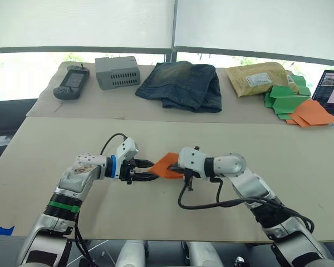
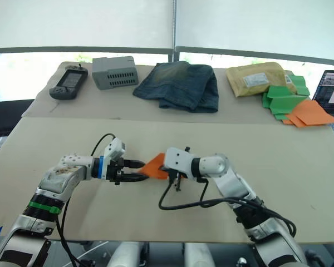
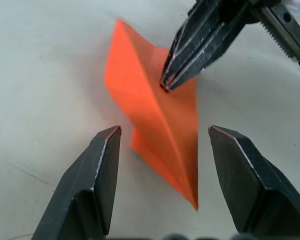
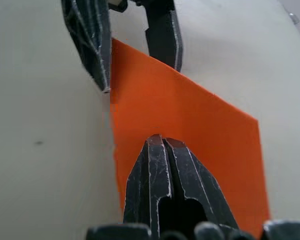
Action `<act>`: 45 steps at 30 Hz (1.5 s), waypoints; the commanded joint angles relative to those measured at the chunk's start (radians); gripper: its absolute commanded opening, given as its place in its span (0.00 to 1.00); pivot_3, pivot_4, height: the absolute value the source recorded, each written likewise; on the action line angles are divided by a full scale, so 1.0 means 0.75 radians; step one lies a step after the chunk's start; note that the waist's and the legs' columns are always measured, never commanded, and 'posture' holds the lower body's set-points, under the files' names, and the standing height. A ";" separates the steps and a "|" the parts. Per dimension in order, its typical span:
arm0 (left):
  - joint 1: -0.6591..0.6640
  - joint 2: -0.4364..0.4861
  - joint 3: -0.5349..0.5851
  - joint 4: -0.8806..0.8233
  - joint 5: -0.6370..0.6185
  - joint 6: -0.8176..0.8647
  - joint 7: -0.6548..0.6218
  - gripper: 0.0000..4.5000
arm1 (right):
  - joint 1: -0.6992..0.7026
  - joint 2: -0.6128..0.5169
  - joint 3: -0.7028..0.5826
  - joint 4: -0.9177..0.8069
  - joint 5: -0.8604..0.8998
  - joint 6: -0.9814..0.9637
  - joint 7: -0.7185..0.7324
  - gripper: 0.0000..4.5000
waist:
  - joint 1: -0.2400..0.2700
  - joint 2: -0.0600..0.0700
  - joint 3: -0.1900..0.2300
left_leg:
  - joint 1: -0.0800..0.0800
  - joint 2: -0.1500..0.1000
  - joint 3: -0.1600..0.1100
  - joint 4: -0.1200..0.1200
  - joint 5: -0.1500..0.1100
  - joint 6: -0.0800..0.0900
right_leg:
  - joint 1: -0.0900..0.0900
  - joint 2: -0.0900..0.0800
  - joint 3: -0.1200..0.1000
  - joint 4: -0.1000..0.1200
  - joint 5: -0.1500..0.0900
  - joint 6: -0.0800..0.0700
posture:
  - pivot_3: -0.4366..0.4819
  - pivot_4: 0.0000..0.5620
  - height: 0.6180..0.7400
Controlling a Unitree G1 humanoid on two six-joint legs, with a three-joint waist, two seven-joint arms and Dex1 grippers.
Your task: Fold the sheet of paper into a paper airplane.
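Orange paper airplane (image 3: 155, 120) is held just above the table (image 1: 300, 167) between 2 grippers: the right gripper (image 3: 166, 86), fingers closed, pinches it while the left gripper (image 3: 162, 132) straddles its nose, fingers apart.

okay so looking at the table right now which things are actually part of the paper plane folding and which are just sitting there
Part of the job:
orange paper, partly folded
left gripper, open around its tip
right gripper, shut, gripping it

Lying about at the far side:
handheld controller
grey box
folded jeans
padded envelope
pile of green and orange papers
laptop
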 commanded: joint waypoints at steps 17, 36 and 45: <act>-0.046 0.068 0.045 -0.078 -0.077 0.058 -0.032 0.65 | 0.183 -0.017 -0.044 -0.028 -0.088 -0.118 -0.183 0.02 | 0.001 0.000 0.000 | 0.000 0.000 0.000 0.000 0.000 0.000 | 0.000 0.000 0.000 0.000 0.000 0.000 | 0.48 0.27 0.91; -0.043 -0.003 -0.058 -0.136 -0.066 0.093 -0.061 0.65 | 0.437 -0.002 -0.065 -0.154 -0.192 -0.160 -0.406 0.02 | 0.024 0.000 0.000 | 0.002 0.000 0.000 0.000 0.000 0.000 | 0.002 0.000 0.000 -0.001 -0.001 0.001 | 0.48 0.27 0.91; -0.072 0.028 -0.048 -0.182 -0.165 0.261 -0.139 0.65 | 0.512 0.014 -0.064 -0.178 -0.202 -0.143 -0.445 0.02 | 0.025 0.000 -0.001 | 0.003 0.000 0.000 0.000 0.000 0.000 | 0.003 0.000 0.000 -0.001 -0.001 0.001 | 0.48 0.27 0.91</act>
